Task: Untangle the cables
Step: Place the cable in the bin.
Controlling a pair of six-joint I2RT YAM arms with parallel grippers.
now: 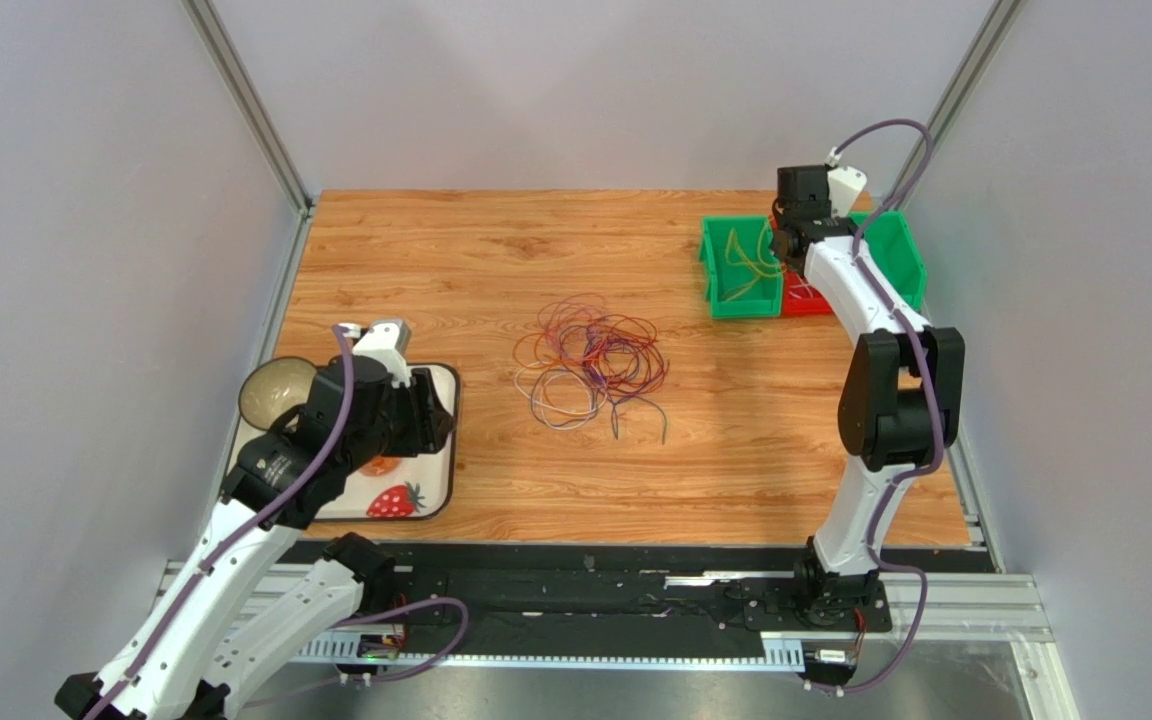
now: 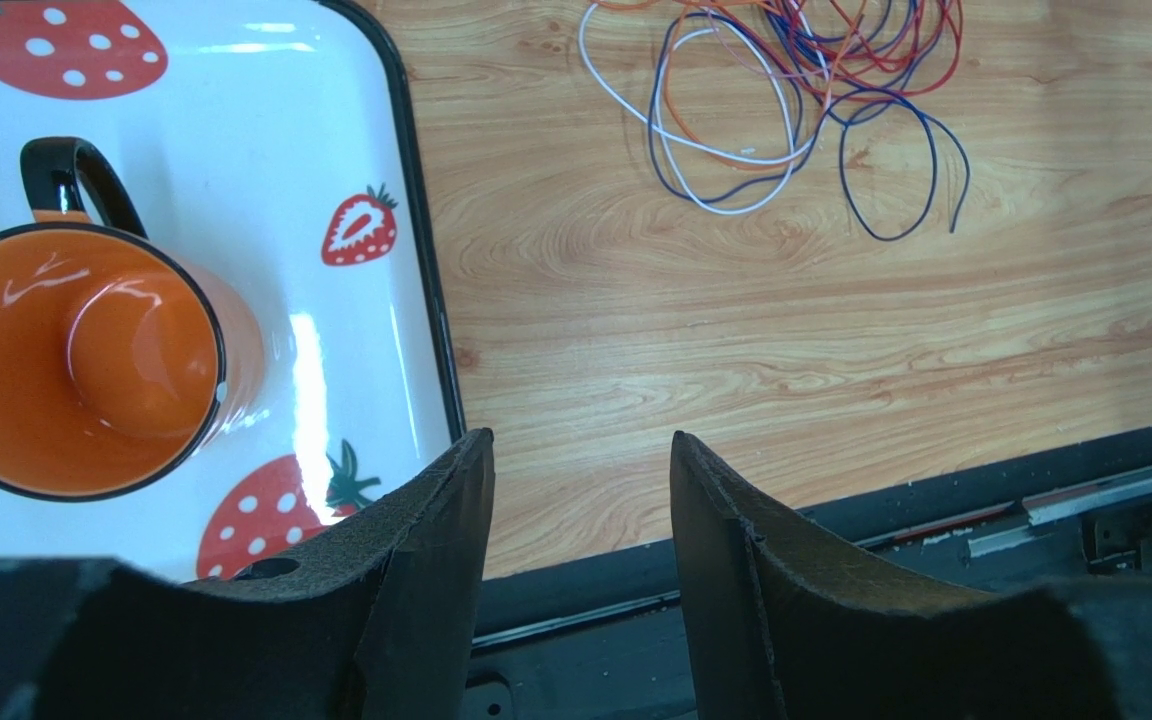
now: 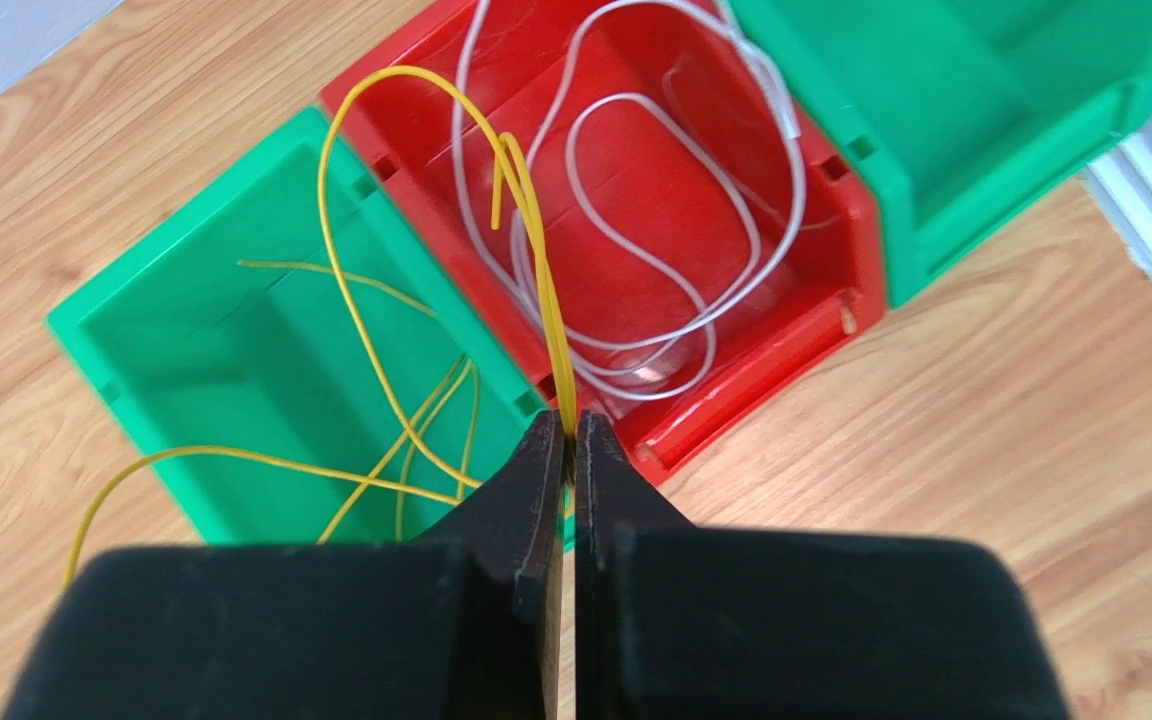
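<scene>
Right tool (image 3: 573, 435): the jaws are pressed together, and a yellow cable (image 3: 324, 195) is pinched at the tips. The tool is held above the shared wall between a green bin (image 3: 192, 330) and a red bin (image 3: 755, 360). These stand at the far right of the tabletop (image 1: 462, 270).

From the pinch the yellow cable is carried up in a tall loop. It is then dropped into the green bin, where several strands are seen lying across the floor. One strand is trailed out past the bin's near-left corner.

A white cable (image 3: 800, 165) is coiled loosely inside the red bin, just beside the tool tips but not gripped. A second green bin (image 3: 988, 105) is set against the red one's other side.

Left tool (image 2: 579, 450): the jaws are held moderately apart, with nothing between them. The tool is poised over the near left of the tabletop, at the right rim of a strawberry-print tray (image 2: 312, 90). An orange mug (image 2: 71, 360) is stood on the tray.

The tangle of cables (image 1: 594, 360) is found mid-tabletop as loose overlapping loops of red, purple, white and dark strands. It is untouched, well apart from both tools. In the left wrist view only its near loops are caught, ahead and to the right of the open jaws.
</scene>
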